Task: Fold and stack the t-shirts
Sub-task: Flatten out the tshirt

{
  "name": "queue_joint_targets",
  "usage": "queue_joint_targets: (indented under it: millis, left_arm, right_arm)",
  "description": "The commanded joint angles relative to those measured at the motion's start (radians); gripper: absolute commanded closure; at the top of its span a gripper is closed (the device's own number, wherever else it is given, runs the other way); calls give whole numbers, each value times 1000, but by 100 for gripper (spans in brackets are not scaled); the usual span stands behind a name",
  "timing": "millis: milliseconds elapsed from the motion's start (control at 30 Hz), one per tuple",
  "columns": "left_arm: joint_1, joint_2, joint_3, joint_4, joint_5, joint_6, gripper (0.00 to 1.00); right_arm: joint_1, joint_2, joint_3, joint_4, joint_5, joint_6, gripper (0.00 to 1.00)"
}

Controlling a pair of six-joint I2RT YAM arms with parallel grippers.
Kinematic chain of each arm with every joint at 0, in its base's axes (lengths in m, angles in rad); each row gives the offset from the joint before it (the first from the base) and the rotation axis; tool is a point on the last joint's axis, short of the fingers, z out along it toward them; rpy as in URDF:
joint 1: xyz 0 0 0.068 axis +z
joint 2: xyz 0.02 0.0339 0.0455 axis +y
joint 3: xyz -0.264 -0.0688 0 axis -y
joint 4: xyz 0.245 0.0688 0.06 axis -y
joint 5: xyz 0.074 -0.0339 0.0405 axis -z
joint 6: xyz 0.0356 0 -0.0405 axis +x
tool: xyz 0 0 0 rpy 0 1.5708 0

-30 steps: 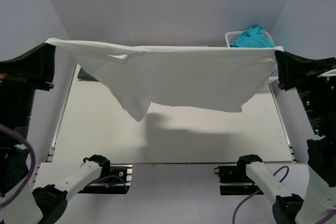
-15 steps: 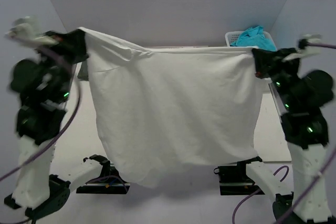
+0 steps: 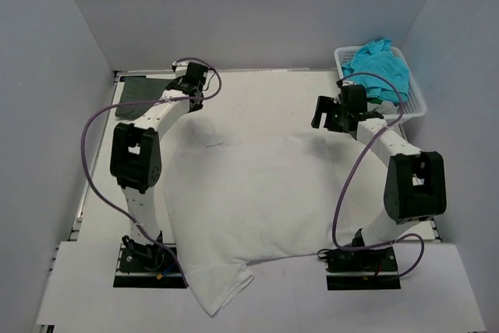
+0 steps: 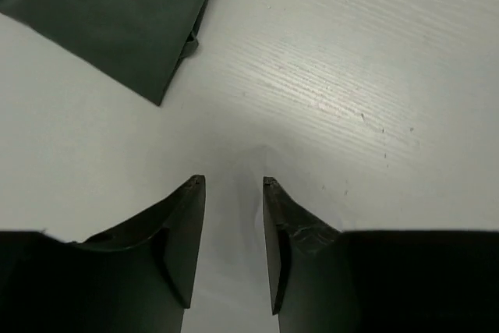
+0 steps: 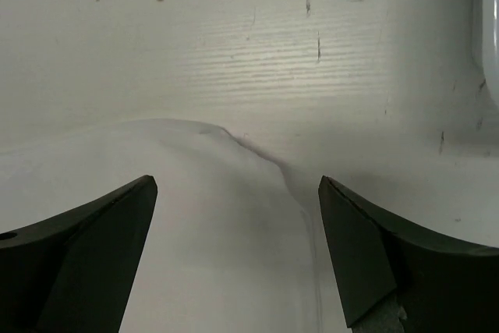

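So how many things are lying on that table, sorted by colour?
white t-shirt, spread flat: 1
dark grey-green t-shirt, far left corner: 1
teal cloth heap, in the basket: 1 (the shirts in it cannot be counted)
white lattice basket: 1
Total: 4

One white t-shirt (image 3: 265,193) in the middle, one dark grey-green t-shirt (image 3: 144,87) far left, one basket (image 3: 340,56) far right holding teal t-shirts (image 3: 378,64), number unclear. Two arms: left arm (image 3: 136,154), right arm (image 3: 413,185).
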Motion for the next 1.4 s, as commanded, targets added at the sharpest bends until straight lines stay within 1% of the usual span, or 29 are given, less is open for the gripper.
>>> queue_joint_targets:
  millis: [0, 33, 133, 167, 233, 300, 367, 467, 500, 533, 567, 600, 633, 667, 767, 800, 900, 933, 967, 1033, 1067, 1100, 1167, 1200, 1233, 1300, 1333, 1367]
  left_arm:
    - [6, -27, 150, -88, 40, -20, 53]
    - [6, -44, 150, -70, 40, -20, 1]
    - [6, -106, 64, -39, 89, -20, 0]
    - [6, -155, 40, -19, 121, -20, 0]
    - [-9, -200, -26, -19, 118, -8, 0]
    - [-9, -249, -77, -45, 118, -8, 0]
    - [-9, -271, -109, -109, 174, -57, 0]
    - [-9, -341, -232, -129, 211, -106, 0]
    - [-9, -361, -311, -129, 212, -120, 0]
    - [-9, -381, -350, -129, 221, -149, 0]
    - [-9, -422, -391, -99, 236, -149, 0]
    - [3, -441, -472, -76, 259, -149, 0]
    - [3, -458, -509, -51, 294, -160, 0]
    - [3, -472, -570, -5, 294, -174, 0]
    - [3, -481, -617, 39, 316, -193, 0]
    - [3, -464, -617, 39, 316, -194, 0]
    - [12, -407, -596, 70, 255, -194, 0]
    - [12, -353, -586, 81, 241, -194, 0]
    - [12, -320, -553, 81, 241, -194, 0]
    - [23, -253, -507, 81, 241, -181, 0]
    - [23, -186, -456, 81, 241, -165, 0]
    - [23, -154, -435, 81, 229, -142, 0]
    - [32, -96, -367, 90, 228, -114, 0]
    - [32, -35, -341, 90, 228, -91, 0]
    - [32, -3, -282, 90, 228, -80, 0]
    - [32, 60, -209, 101, 241, -37, 0]
    - [41, 129, -127, 101, 251, -25, 0]
    - [42, 165, -80, 101, 261, -16, 0]
  right_arm:
    - [5, -27, 108, 50, -19, -25, 10]
    - [8, -56, 97, 68, -38, -22, 10]
    - [8, -113, 47, 59, -62, -19, 10]
    - [5, -123, 36, 47, -75, -7, 10]
    - [8, -149, 2, 15, -107, -7, 10]
    - [10, -166, -24, 5, -131, 2, 10]
    - [19, -192, -84, 5, -165, 8, 10]
    - [36, -209, -148, 16, -222, 22, 10]
    - [45, -208, -168, 21, -237, 12, 10]
    - [50, -194, -182, 18, -268, 8, 10]
    - [66, -185, -196, 19, -282, 8, 10]
    - [82, -176, -197, 27, -294, 1, 10]
    - [93, -154, -203, 27, -291, 5, 10]
    - [103, -122, -202, 28, -285, 8, 10]
    - [126, -39, -181, 25, -256, 31, 10]
    - [130, -9, -176, 30, -247, 41, 10]
    - [128, 71, -155, 39, -208, 79, 10]
    - [122, 88, -136, 31, -197, 123, 10]
    - [119, 145, -103, 21, -155, 142, 10]
    - [116, 179, -50, -45, -70, 189, 10]
    - [113, 206, -35, -65, -52, 199, 10]
    - [110, 232, 3, -85, -38, 211, 10]
    - [96, 278, 39, -131, 45, 237, 10]
    - [96, 312, 103, -175, 66, 248, 10]
    - [91, 338, 125, -192, 124, 249, 10]
    - [73, 387, 195, -225, 149, 261, 10]
    - [68, 397, 210, -237, 158, 262, 10]
    - [50, 410, 252, -243, 159, 274, 10]
